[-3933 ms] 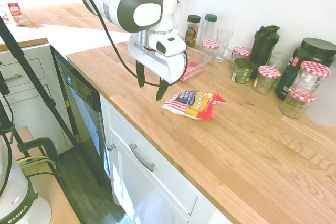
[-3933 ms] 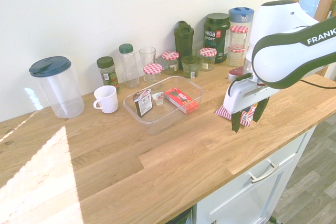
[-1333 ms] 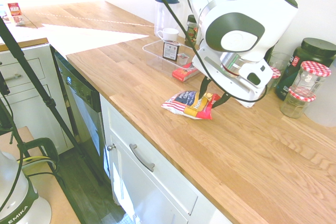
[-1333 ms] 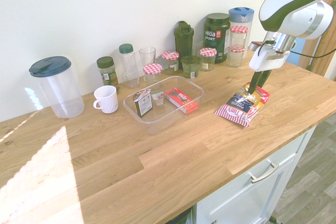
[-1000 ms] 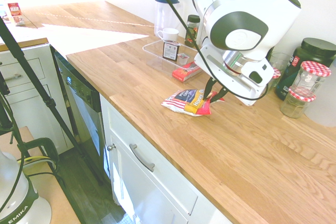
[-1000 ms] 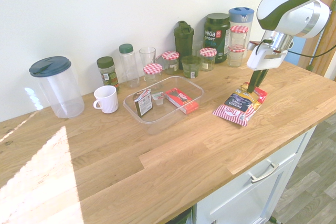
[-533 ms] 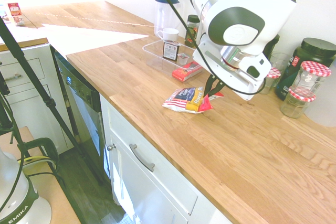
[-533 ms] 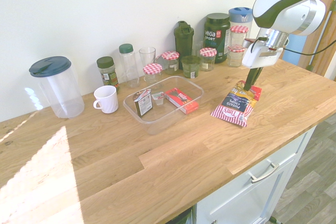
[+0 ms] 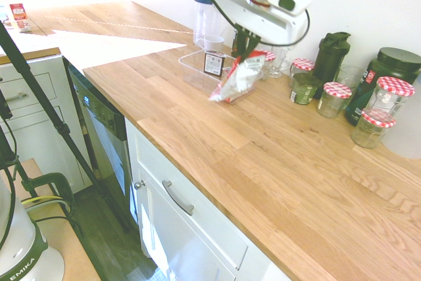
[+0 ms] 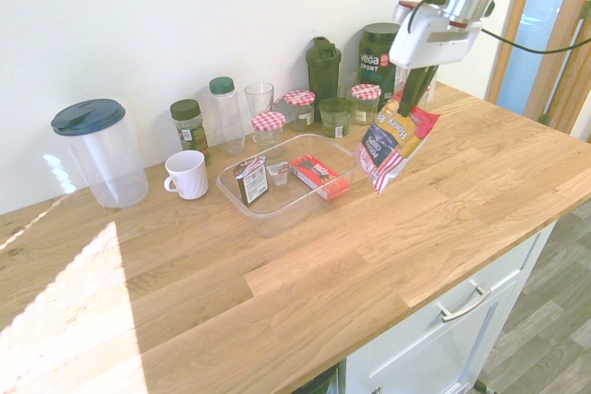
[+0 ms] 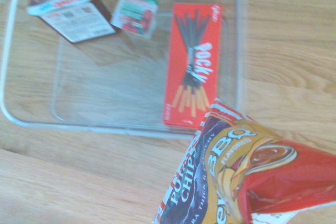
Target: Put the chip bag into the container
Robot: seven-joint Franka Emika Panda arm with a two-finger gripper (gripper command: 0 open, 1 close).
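first exterior, progress: so the pick is done. The chip bag (image 9: 238, 78) hangs clear of the counter (image 9: 276, 162), pinched by its top end in the gripper (image 9: 245, 49). What's left looks like the carry over the tray and the drop.
first exterior, bag location: it dangles in front of the container (image 9: 197, 64), which sits toward the back edge of the counter near the wall. Not inside yet.
first exterior, arm pose: the wrist is raised and points down, with the fingers narrowed onto the bag's top.
second exterior, progress: same story. The chip bag (image 10: 389, 147) is airborne just beside the container (image 10: 277, 205), off its end nearer the jars, and its lower tip looks about level with the rim.
second exterior, arm pose: the gripper (image 10: 413, 89) comes down from above, tilted a bit, with the bag hanging slanted under it.
second exterior, tray contents: a red box (image 10: 319, 175) and a couple of small packs are already in there, leaving bare floor at the front.
wrist view, what shows: the container (image 11: 239, 35) fills most of the frame, the Pocky box (image 11: 192, 64) lies along one wall, and the chip bag (image 11: 236, 177) is outside the rim.
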